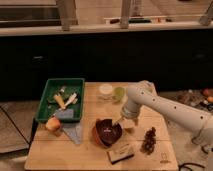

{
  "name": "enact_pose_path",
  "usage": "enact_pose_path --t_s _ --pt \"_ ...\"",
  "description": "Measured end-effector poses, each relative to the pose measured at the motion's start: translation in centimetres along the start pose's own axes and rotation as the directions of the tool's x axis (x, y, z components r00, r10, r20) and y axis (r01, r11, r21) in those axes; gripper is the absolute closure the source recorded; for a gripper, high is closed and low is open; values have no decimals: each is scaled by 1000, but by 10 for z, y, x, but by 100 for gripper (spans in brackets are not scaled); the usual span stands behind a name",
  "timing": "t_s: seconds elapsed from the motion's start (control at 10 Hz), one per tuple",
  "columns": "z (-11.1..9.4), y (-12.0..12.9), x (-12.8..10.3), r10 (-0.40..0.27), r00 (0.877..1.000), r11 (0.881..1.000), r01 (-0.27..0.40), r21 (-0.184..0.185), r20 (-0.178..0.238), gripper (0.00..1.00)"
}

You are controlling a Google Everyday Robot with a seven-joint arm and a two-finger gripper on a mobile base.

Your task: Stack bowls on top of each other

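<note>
two bowls (107,133) – one gripper (120,123) by them

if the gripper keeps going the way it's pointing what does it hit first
The gripper points down and to the left at the right rim of the dark bowl, which sits in the orange-red bowl. Going on, it would most likely meet that dark bowl's rim or inside first, though depth is unclear.
</note>
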Motion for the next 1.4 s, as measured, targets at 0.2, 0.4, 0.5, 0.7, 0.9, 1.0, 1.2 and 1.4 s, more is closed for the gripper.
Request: enact_pose_path --t_s 0.2,0.4,0.5,0.7,0.9,1.0,1.2,1.4 --pt "4 -5 -3 -6 1000 1000 6 9 10 44" --pt "9 -19 -4 -10 1000 1000 10 23 6 62" --pt "11 -23 -6 -10 1000 1000 9 28 4 74" --pt "13 -34 -5 -18 1000 999 18 33 -4 91" --pt "12 -41 -7 -26 1000 999 26 36 -11 100" --pt "11 -44 -8 -30 999 999 30 33 -13 100" --pt "7 -52 -9 -42 999 999 42 21 -19 100" --pt "-1 -61 -8 -57 998 998 58 9 -29 100"
